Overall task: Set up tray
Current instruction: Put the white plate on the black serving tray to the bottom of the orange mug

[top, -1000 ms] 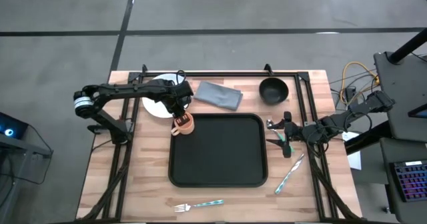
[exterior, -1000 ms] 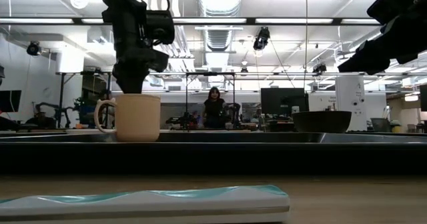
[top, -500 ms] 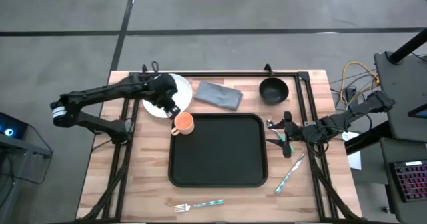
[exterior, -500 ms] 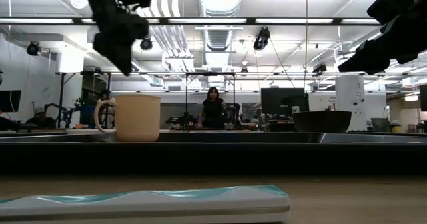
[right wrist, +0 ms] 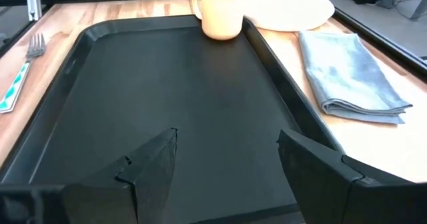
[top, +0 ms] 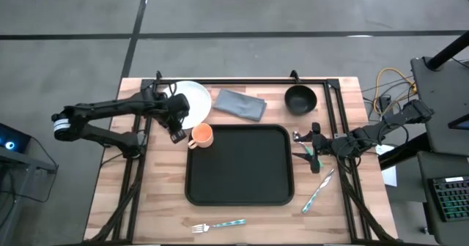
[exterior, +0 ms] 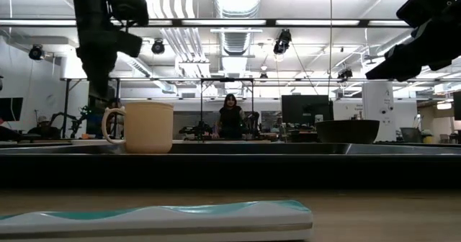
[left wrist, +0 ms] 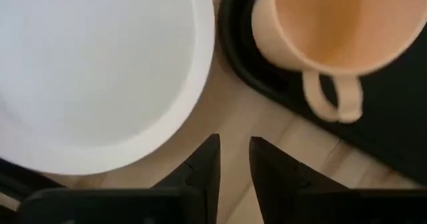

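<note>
A peach mug [top: 201, 135] stands upright on its base in the far-left corner of the black tray [top: 242, 169], its handle toward the table's left. My left gripper [top: 176, 132] hovers just left of the mug, between it and the white plate [top: 192, 103]. In the left wrist view its fingers [left wrist: 235, 147] show a narrow gap and touch nothing, with the mug [left wrist: 320, 24] and the plate [left wrist: 100, 64] beyond them. My right gripper [right wrist: 227, 144] waits partly open at the tray's right edge [top: 304, 147], looking across the tray [right wrist: 167, 84].
A folded grey napkin [top: 239, 104] and a black bowl [top: 300, 99] lie beyond the tray's far edge. A teal-handled fork [top: 218, 225] lies near the table's near edge. Another teal-handled utensil [top: 319, 191] lies right of the tray. A person [exterior: 230, 118] stands far behind the table.
My left gripper has come off the mug, risen, swung over the plate, then settled lower just left of the mug. The mug has stayed upright in the tray's far-left corner.
</note>
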